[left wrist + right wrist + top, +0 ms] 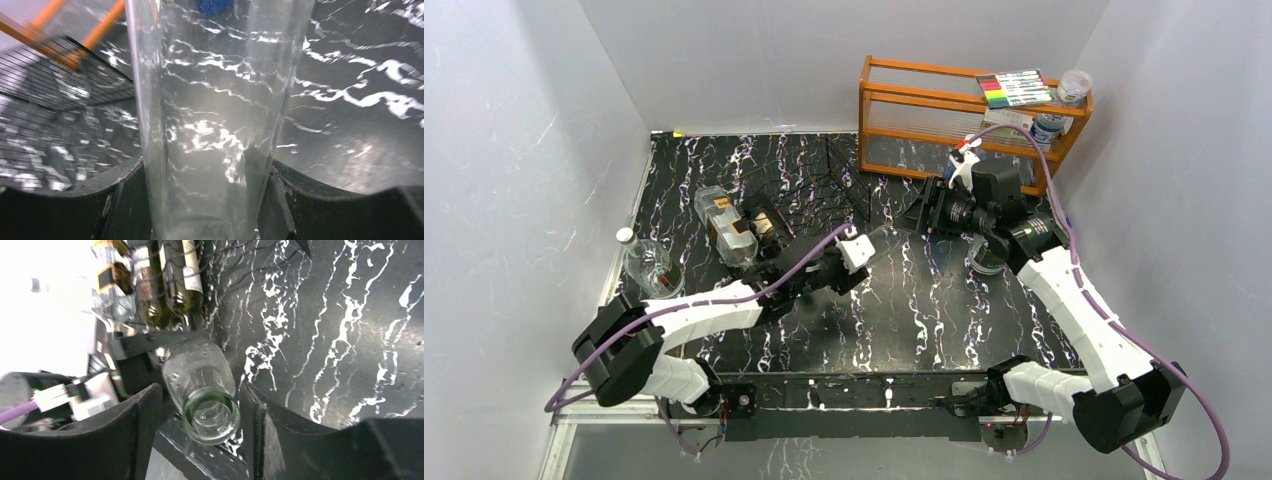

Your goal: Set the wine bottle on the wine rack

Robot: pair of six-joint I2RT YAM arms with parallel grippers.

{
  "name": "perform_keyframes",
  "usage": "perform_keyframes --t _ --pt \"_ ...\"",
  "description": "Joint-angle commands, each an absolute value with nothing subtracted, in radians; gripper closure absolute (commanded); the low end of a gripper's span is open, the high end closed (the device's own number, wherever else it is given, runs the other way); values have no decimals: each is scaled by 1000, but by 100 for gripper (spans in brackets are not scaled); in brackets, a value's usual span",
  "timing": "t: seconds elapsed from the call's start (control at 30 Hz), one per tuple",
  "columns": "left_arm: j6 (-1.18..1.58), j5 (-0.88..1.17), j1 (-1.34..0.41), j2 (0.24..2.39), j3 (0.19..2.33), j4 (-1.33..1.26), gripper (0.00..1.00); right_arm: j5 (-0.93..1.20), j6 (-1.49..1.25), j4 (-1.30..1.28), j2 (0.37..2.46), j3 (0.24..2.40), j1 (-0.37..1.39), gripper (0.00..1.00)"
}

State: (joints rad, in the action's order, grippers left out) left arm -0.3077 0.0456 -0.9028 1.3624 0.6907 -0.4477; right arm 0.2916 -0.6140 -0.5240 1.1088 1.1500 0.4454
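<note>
The wine bottle [886, 236] is clear glass and hangs tilted above the dark marbled table, between my two grippers. In the left wrist view its body [210, 100] fills the gap, and my left gripper [207, 165] is shut on it with both fingers against the glass. In the right wrist view its green-tinted mouth [211, 415] points at the camera. My right gripper [201, 390] stands open around the neck, with a gap on the left side. The wine rack [824, 185], thin black wire, stands just behind the left gripper [856, 250].
Two labelled dark bottles [170, 285] lie at the rack's left end. Another clear bottle [649, 265] stands by the left wall. An orange wooden shelf [964, 110] with markers and a jar stands at the back right. A round clear lid [989, 260] lies under the right arm.
</note>
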Motion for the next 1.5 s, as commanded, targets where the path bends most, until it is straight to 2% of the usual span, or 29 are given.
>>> perform_keyframes --t 0.0,0.13,0.27,0.67,0.8,0.9,1.07,1.17,1.3,1.47 --pt "-658 -29 -916 1216 685 -540 100 370 -331 -688 1124 1269 445 25" --pt "-944 -53 -919 1200 712 -552 100 320 -231 -776 1116 1316 446 18" --pt "-1180 -90 -920 1219 749 -574 100 362 -189 -768 1092 1356 446 13" --pt "-1459 -66 -921 1249 782 -698 100 355 -154 -740 1084 1382 446 11" --pt "-1499 -34 -920 1244 811 -701 100 367 -132 -724 1089 1389 446 10" --pt "-1531 6 -923 1232 825 -704 100 453 -88 -729 1105 1380 459 11" --pt "-1562 28 -937 1229 839 -702 100 403 -68 -737 1130 1374 475 11" --pt "-1550 35 -937 1229 839 -701 100 462 -67 -735 1138 1376 482 12" --pt "-1547 35 -936 1240 839 -709 100 568 -77 -727 1150 1357 489 14" --pt "-1517 46 -936 1240 840 -720 100 579 -78 -727 1134 1339 497 19"
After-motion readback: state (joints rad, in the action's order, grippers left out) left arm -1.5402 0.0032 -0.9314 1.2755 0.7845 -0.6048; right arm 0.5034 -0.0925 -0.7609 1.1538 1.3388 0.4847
